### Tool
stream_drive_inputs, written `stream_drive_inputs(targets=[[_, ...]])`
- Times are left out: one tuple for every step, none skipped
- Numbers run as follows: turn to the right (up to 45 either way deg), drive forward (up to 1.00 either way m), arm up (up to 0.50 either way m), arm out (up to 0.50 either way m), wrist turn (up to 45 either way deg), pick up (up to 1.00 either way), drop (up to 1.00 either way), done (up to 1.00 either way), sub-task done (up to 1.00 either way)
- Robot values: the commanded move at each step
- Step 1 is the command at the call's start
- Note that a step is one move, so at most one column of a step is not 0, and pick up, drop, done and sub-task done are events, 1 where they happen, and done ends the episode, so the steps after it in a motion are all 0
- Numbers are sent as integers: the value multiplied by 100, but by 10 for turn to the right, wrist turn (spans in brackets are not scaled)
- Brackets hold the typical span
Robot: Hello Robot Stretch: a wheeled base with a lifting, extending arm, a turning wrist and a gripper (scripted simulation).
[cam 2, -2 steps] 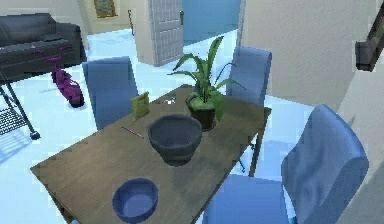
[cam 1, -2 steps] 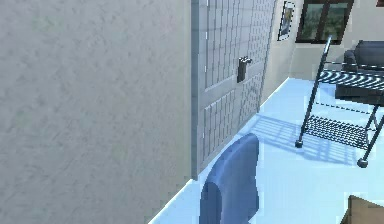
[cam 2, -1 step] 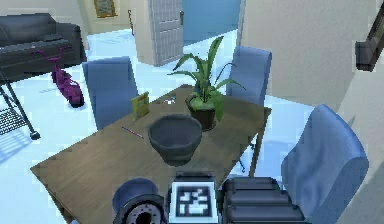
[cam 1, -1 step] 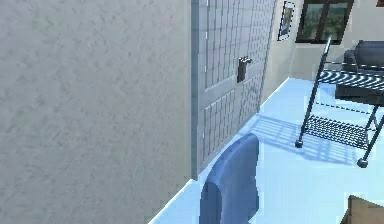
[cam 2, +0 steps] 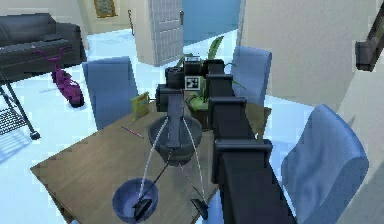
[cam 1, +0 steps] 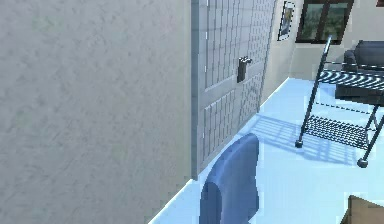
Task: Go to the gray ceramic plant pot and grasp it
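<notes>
Reaching out across the wooden worktop (cam 2: 80,165), the dark arm (cam 2: 238,155) ends with its thin fingers (cam 2: 144,207) pointing toward a blue bowl (cam 2: 122,195) near the worktop's edge; I can't tell whether they have hold of anything. Just past the arm's far end a leafy plant (cam 2: 214,48) stands on the worktop, its pot hidden from me. Blue chairs (cam 2: 110,85) ring the worktop, a dark sofa (cam 2: 35,40) sits beyond, and ahead a panelled door (cam 1: 235,70) faces a black wire rack (cam 1: 345,105) across the pale floor (cam 1: 300,170).

plant (cam 2: 214,47) partly behind arm (cam 2: 240,150), sofa (cam 2: 30,40) cropped
</notes>
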Motion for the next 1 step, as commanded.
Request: stream_drive_inputs(targets=[[0,0,0,0,450,0,0,0,0]])
